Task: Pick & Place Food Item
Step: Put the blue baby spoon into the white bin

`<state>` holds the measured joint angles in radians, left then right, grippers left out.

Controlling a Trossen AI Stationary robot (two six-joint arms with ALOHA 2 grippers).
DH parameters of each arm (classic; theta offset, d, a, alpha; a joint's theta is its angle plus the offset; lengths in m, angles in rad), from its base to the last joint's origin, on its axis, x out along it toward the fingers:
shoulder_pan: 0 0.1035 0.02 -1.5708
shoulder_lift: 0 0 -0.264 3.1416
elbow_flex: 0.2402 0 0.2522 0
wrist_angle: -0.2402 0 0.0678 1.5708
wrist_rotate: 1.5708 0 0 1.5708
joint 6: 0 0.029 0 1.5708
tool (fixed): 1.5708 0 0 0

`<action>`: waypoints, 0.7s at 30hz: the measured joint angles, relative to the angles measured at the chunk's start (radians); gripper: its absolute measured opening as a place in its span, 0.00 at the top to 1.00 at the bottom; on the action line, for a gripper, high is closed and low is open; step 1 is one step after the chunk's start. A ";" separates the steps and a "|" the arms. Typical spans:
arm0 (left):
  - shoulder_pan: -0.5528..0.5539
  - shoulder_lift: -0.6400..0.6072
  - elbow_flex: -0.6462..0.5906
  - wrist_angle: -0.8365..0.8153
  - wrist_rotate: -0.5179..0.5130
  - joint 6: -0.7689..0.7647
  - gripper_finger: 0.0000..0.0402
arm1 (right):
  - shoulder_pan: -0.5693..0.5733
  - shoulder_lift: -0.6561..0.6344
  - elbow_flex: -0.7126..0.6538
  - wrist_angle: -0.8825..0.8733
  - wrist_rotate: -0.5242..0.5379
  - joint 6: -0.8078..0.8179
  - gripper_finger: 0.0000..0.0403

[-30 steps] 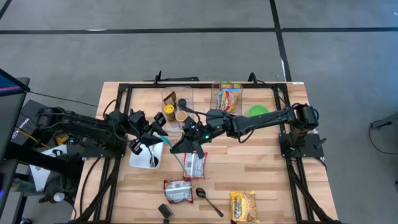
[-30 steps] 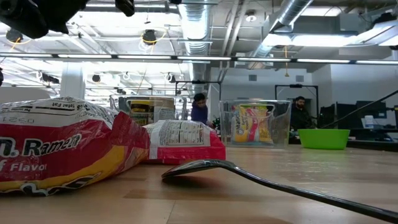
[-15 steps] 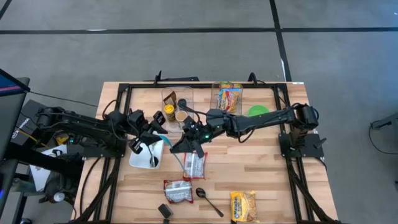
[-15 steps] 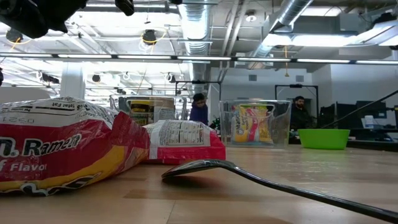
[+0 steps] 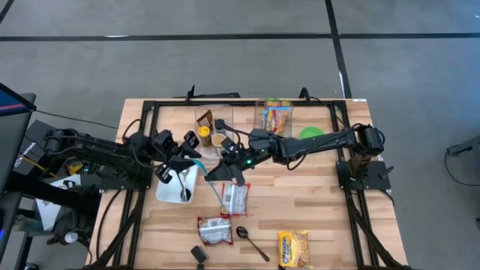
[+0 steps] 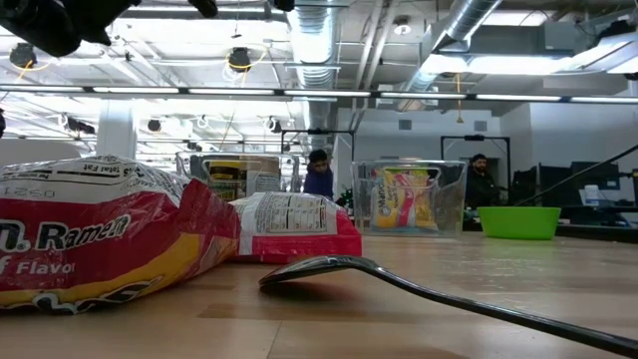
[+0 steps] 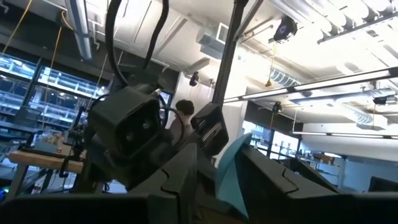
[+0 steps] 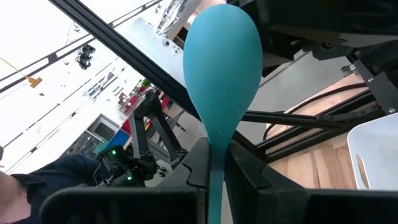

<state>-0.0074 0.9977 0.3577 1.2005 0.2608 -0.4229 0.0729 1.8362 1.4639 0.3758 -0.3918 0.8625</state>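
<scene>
A teal spoon (image 8: 221, 62) hangs above the table's middle left, its bowl toward the left arm. My right gripper (image 5: 212, 171) is shut on its handle. My left gripper (image 5: 189, 156) faces it from the table's left and tilts upward. In the left wrist view the spoon's bowl (image 7: 229, 171) shows between that gripper's parted fingers. Ramen packets (image 5: 234, 196) (image 5: 215, 229) lie flat on the wood nearer the front, also seen in the low view (image 6: 90, 239). A yellow packet (image 5: 294, 247) lies near the front edge. My right gripper pinches the spoon's thin handle (image 8: 216, 162) between its two fingers, just behind the bowl. It comes in level from the table's right, with the fingers lying across the handle. The spoon is lifted clear, bowl out to one side of the fingers. My left gripper's fingers stand around the bowl; I cannot tell whether they touch it.
A white dish (image 5: 174, 187) with a utensil in it sits under the left gripper. Two clear containers (image 5: 206, 124) (image 5: 276, 116) and a green bowl (image 5: 311, 135) stand at the back. A black spoon (image 5: 251, 240) lies near the front. A black frame borders the table.
My right gripper has rolled a little about its own pointing line, turning the spoon with it. Both hands have stayed where they were.
</scene>
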 joint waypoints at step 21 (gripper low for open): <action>0.000 0.000 0.005 -0.033 -0.003 0.003 0.95 | -0.004 0.000 0.000 -0.001 -0.002 0.013 0.93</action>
<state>-0.0074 0.9977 0.3630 1.1674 0.2574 -0.4197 0.0689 1.8362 1.4639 0.3744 -0.3943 0.8758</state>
